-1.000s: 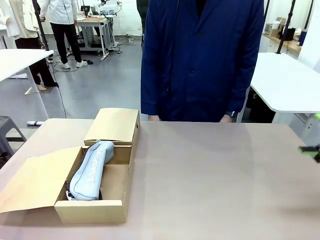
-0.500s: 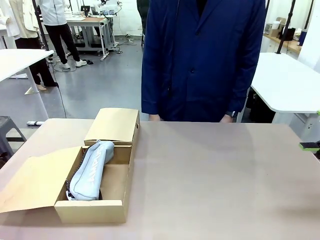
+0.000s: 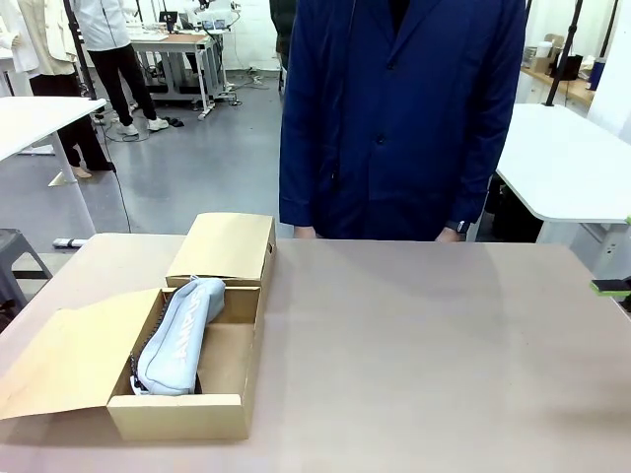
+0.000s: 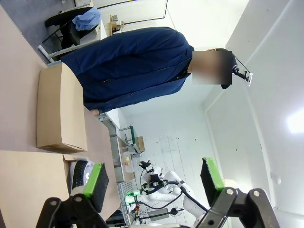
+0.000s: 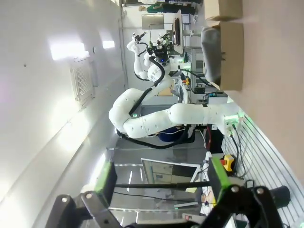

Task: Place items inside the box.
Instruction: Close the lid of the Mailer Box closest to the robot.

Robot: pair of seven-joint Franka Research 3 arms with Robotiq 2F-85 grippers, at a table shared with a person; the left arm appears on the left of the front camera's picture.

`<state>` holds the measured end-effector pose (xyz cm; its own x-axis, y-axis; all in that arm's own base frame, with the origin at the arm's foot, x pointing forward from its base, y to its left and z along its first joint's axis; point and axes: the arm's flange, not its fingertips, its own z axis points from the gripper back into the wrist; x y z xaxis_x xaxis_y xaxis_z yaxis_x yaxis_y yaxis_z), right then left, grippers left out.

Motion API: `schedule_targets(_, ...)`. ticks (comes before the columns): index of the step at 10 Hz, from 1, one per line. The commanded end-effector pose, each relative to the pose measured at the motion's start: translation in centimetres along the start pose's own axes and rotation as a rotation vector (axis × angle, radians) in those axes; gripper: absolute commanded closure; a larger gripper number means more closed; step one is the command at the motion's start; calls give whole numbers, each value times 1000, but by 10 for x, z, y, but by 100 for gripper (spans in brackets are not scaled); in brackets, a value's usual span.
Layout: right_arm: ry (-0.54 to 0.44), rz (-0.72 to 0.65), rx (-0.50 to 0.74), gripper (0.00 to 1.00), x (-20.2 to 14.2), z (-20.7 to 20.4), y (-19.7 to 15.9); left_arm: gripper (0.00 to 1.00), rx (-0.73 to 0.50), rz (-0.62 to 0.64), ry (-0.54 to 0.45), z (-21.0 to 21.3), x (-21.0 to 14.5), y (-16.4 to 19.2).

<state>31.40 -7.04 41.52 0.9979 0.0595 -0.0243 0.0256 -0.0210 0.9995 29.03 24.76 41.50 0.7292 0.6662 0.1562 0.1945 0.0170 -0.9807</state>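
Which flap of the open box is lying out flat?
The flap on the box's left side lies flat on the table; a second, closed box sits behind the grey pencil case.

grey case in box, right gripper at table's edge

you see the right gripper (image 3: 613, 287) as a green sliver, well apart from the open cardboard box (image 3: 177, 414). far across from it, the grey pencil case (image 3: 180, 335) lies inside. a person (image 3: 394, 118) stands behind the table (image 3: 424, 355).
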Motion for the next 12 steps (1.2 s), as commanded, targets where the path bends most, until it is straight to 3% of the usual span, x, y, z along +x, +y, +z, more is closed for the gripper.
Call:
schedule_targets(1,4,0,5,0,1,0,3,0,0,0,0,0,0,0)
schedule_targets(2,4,0,5,0,1,0,3,0,-58,-160,133,-25,-22,-18)
schedule_targets(4,4,0,5,0,1,0,3,0,-117,-607,471,-96,-95,-41)
schedule_targets(6,4,0,5,0,1,0,3,0,-213,-1129,632,-131,-158,-38)
schedule_targets(7,4,0,5,0,1,0,3,0,-280,-1330,678,-135,-168,-29)
schedule_targets(8,4,0,5,0,1,0,3,0,-294,-1592,655,-137,-165,-15)
schedule_targets(10,4,0,5,0,1,0,3,0,-254,-1820,721,-134,-146,22)
schedule_targets(12,4,0,5,0,1,0,3,0,-339,-2112,584,-120,-105,62)
